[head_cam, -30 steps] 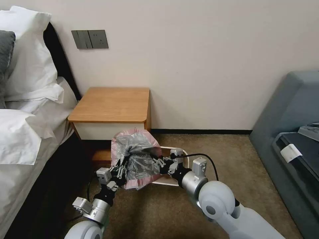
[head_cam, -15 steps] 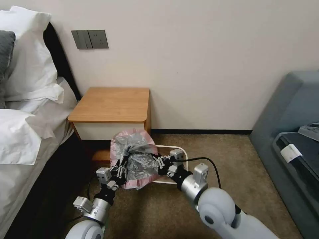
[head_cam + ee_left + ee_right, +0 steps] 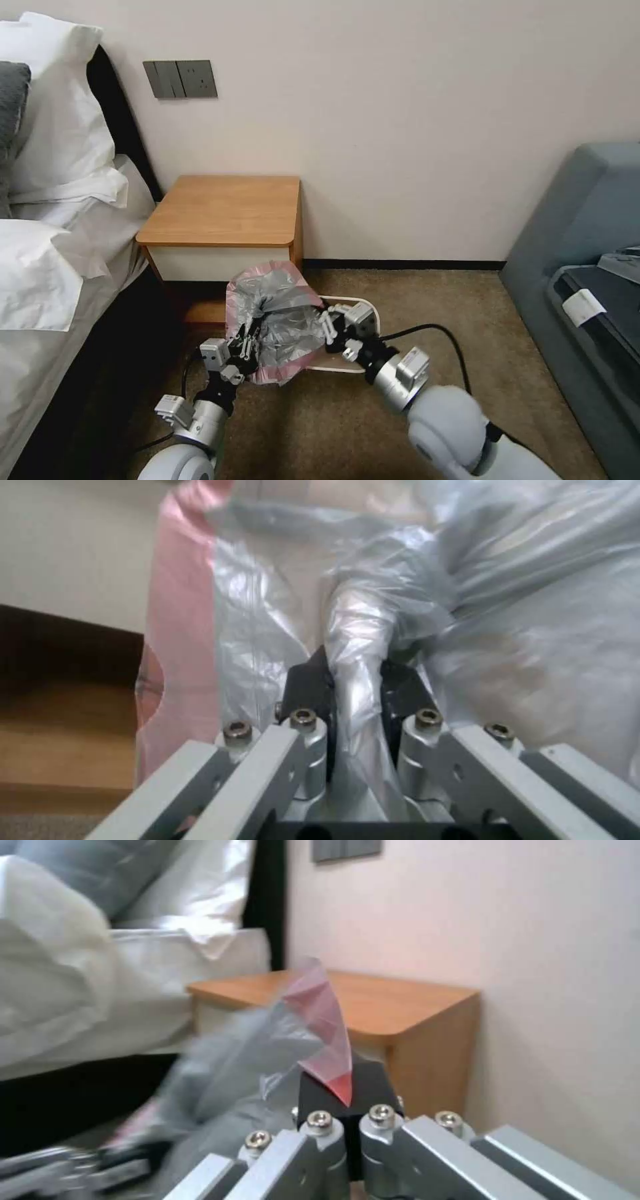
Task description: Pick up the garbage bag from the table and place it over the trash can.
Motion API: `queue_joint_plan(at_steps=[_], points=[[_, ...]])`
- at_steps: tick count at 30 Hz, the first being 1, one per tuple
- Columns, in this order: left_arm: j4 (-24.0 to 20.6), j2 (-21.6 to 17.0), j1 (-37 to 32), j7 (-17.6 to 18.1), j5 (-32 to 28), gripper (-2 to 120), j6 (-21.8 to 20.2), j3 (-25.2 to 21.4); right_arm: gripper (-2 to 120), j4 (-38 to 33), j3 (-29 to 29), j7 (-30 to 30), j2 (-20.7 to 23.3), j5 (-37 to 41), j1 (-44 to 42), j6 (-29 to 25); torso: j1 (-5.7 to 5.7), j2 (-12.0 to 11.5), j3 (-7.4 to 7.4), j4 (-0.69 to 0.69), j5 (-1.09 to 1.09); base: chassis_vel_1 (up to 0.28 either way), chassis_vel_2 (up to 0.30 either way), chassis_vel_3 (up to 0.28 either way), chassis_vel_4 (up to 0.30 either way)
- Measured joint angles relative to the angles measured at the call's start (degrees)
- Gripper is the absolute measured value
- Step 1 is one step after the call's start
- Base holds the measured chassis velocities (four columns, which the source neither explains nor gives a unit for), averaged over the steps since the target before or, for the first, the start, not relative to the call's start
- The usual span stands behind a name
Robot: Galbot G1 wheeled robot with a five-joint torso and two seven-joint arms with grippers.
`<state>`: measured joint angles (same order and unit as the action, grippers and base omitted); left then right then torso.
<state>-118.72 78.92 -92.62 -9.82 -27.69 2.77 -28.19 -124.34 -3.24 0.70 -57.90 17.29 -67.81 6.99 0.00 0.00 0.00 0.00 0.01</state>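
Garbage bag [image 3: 277,320] held in air between both grippers, low over floor, in front of nightstand [image 3: 223,210] and above left end of trash can [image 3: 353,333] (cream rim shows to bag's right). Left gripper [image 3: 248,347] at bag's lower left edge, fingers [image 3: 310,687] clamped on gathered grey fold. Right gripper [image 3: 328,325] at bag's right side, fingers [image 3: 360,1080] pinched together on pink rim. Nightstand top bare. Bed with white pillow [image 3: 40,267] to left.
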Motion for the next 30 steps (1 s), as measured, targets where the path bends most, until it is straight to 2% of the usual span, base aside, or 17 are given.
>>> queue_joint_plan(at_steps=[9, 12, 13, 16, 19, 23, 30], points=[[1.92, 0.16, 0.42, -4.11, 1.63, 8, 6.03, -0.79, 0, -1.21, -5.32, -0.75, 6.36, 4.98, -1.29, 2.28, 0.00, 0.00, 0.01, 0.00, -0.01, 0.000, 0.000, 0.000, 0.000], [3.17, 0.26, 0.66, -7.50, 2.40, 8, 9.60, -1.72, 0, -2.48, -7.41, -1.20, 9.07, 6.78, -2.55, 3.37, 0.00, 0.00, 0.00, 0.00, 0.00, 0.000, 0.000, 0.000, 0.000], [3.17, 0.26, 0.66, -7.50, 2.40, 8, 9.60, -1.72, 0, -2.48, -7.41, -1.20, 9.07, 6.78, -2.55, 3.37, 0.00, 0.00, 0.00, 0.00, 0.00, 0.000, 0.000, 0.000, 0.000], [4.46, 0.23, 0.65, -12.31, 2.48, 8, 14.21, -2.56, 0, -4.25, -9.98, -1.61, 13.39, 8.91, -4.36, 4.58, 0.00, 0.00, 0.00, 0.00, -0.01, 0.000, 0.000, 0.000, 0.000], [4.96, 0.21, 0.60, -13.78, 1.74, 8, 15.99, -2.75, 0, -5.07, -10.68, -1.88, 14.65, 9.58, -5.42, 5.28, 0.00, 0.00, 0.00, 0.00, -0.01, 0.000, 0.000, 0.000, 0.000], [5.08, 0.22, 0.57, -14.19, 0.75, 8, 16.79, -2.84, 0, -6.57, -11.37, -2.34, 15.99, 10.30, -6.74, 6.94, 0.00, 0.00, 0.00, 0.00, 0.00, 0.000, 0.000, 0.000, 0.000], [4.82, 0.19, 0.65, -12.55, -0.03, 8, 16.59, -3.72, 0, -9.54, -12.68, -4.00, 18.22, 13.80, -9.24, 10.86, 0.00, 0.00, 0.00, 0.00, -0.01, 0.000, 0.000, 0.000, 0.000]])
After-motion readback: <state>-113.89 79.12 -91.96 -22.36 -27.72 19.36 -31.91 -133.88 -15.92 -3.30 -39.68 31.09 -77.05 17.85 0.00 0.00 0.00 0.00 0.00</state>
